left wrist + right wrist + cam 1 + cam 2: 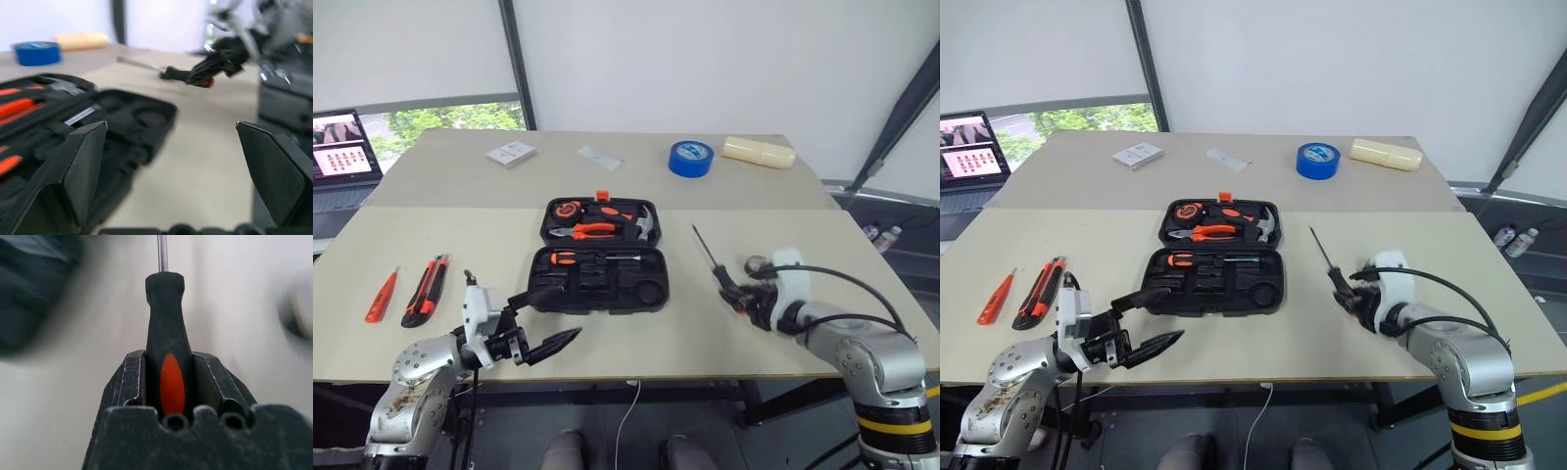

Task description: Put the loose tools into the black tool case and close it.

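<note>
So, black tool case (604,253) sits open mid-table, pliers (590,230) and hammer (644,225) in its far half. Blue tape roll (690,158) and a cream block (759,152) lie well beyond the case; a laptop (342,147) sits far off to its left. Left of the case: utility knife (424,291) and slim orange tester screwdriver (380,297), side by side on the table. My left gripper (541,321) hangs just in front of the case's near left corner, jaws spread wide, holding nothing. My right gripper (736,294) is right of the case, jaws clamped on the handle of a screwdriver (166,347), whose shaft points away past the case's right side.
</note>
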`<state>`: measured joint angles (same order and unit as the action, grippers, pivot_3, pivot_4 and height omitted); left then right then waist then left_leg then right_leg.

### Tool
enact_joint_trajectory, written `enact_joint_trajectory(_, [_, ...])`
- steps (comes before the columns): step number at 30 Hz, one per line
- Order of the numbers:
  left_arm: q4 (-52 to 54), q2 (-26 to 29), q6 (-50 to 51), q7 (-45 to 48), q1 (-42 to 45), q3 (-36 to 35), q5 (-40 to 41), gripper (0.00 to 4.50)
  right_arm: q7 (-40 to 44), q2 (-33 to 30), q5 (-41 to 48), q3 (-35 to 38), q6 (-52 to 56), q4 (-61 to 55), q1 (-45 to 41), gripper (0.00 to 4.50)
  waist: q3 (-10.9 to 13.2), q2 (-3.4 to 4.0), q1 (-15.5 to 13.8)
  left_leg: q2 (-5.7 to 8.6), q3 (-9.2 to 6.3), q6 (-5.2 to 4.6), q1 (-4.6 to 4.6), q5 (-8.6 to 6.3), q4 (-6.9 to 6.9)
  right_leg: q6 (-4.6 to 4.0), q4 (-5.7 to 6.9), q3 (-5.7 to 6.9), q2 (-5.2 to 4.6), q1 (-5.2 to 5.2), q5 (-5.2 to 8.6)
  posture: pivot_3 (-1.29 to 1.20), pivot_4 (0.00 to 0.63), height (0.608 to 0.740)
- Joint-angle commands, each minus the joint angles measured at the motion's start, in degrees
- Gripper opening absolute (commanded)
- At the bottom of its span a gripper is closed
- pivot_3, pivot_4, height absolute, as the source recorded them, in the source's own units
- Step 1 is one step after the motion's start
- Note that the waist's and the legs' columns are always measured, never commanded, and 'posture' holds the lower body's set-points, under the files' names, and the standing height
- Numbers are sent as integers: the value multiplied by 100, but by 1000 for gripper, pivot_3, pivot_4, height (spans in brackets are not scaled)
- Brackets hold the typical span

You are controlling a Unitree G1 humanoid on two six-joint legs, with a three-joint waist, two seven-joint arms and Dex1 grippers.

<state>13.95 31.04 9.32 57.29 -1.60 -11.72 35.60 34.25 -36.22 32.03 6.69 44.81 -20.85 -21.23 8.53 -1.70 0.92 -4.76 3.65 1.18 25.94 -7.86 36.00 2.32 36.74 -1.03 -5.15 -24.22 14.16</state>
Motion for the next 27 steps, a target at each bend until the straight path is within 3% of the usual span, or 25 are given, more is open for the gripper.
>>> enact_joint_trajectory(1, [73, -156, 72, -675, -78, -437, 49, 4500, 1732, -408, -994, -1224, -1754, 883, -1176, 1044, 1, -4, 40, -3, -2, 0, -17, 0, -3, -6, 1, 1, 4, 11, 3, 0, 150, 740])
enact_joint_trajectory(7, [5, -225, -188, -1052, -296, -699, -202, 4500, 2775, 279, -2748, -2941, -3465, 3796, -3368, 1044, 6, -22, 69, -6, 0, 2, -33, 0, -16, -46, 9, 6, 6, 8, 15, 0, 150, 740])
enact_joint_trajectory(13, [43, -223, -321, -1176, -326, -717, -345, 4500, 2906, 1092, -3813, -3625, -4562, 6162, -4539, 1044, 11, -19, -18, -5, -2, 4, 7, -1, -20, -41, 10, 13, 8, -17, -25, 0, 150, 740])
enact_joint_trajectory(17, [167, -219, -328, -1197, -433, -708, -375, 4500, 2881, 1402, -4241, -3758, -4869, 6939, -4790, 1044, 12, -18, -29, -4, -3, 7, 14, -2, -20, -41, 4, 21, 5, -18, -25, 0, 150, 740])
enact_joint_trajectory(27, [230, -164, -312, -1200, -517, -726, -414, 4500, 2815, 1959, -4525, -3562, -4846, 7460, -4960, 1044, 16, -12, 18, -10, -2, 22, 9, -3, -21, -52, 28, 22, 8, -32, -27, 0, 150, 740])
